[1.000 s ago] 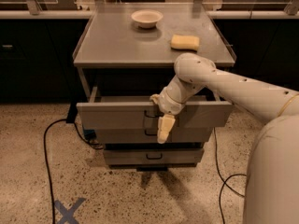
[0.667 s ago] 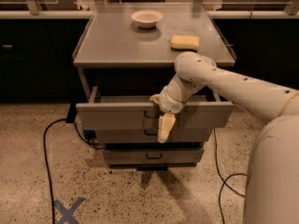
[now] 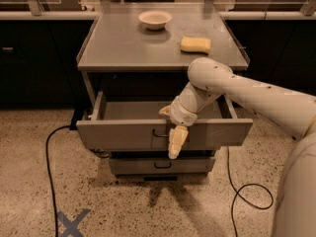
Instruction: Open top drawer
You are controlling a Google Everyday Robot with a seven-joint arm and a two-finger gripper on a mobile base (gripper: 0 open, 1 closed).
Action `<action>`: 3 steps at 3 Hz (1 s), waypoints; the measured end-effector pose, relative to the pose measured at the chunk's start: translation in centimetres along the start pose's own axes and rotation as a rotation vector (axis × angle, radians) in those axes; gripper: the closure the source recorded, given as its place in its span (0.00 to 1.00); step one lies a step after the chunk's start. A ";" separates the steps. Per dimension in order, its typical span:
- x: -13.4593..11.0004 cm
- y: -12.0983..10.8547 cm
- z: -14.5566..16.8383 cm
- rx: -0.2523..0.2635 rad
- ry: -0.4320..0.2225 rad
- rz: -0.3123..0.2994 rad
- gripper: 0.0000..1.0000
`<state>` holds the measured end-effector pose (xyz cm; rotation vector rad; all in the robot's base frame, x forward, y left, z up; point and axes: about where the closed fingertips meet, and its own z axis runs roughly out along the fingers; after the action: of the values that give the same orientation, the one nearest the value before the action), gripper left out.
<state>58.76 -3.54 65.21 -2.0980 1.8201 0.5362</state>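
The top drawer [image 3: 123, 134] is plain grey with a dark handle [image 3: 159, 134], and the cream-yellow gripper [image 3: 174, 135] on its white arm [image 3: 256, 95] hangs at the drawer's front. Above the drawer sit a white bowl [image 3: 155, 19] and a yellow sponge [image 3: 195, 44] on the grey tabletop [image 3: 123, 43]. Below it, the speckled beige floor [image 3: 123, 206] bears a blue X [image 3: 72, 223].

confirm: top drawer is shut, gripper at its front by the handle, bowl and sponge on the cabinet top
Wrong on the drawer: the camera view shows the top drawer pulled open. The gripper is at its front by the handle; bowl and sponge sit on the cabinet top.
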 end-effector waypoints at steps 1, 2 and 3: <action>0.4 -1.7 1.3 -0.015 -0.014 0.013 0.00; 0.7 -0.1 2.4 -0.082 -0.022 0.039 0.00; 0.5 -0.1 2.1 -0.082 -0.022 0.039 0.00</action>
<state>58.71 -2.98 63.11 -2.1042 1.8603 0.6510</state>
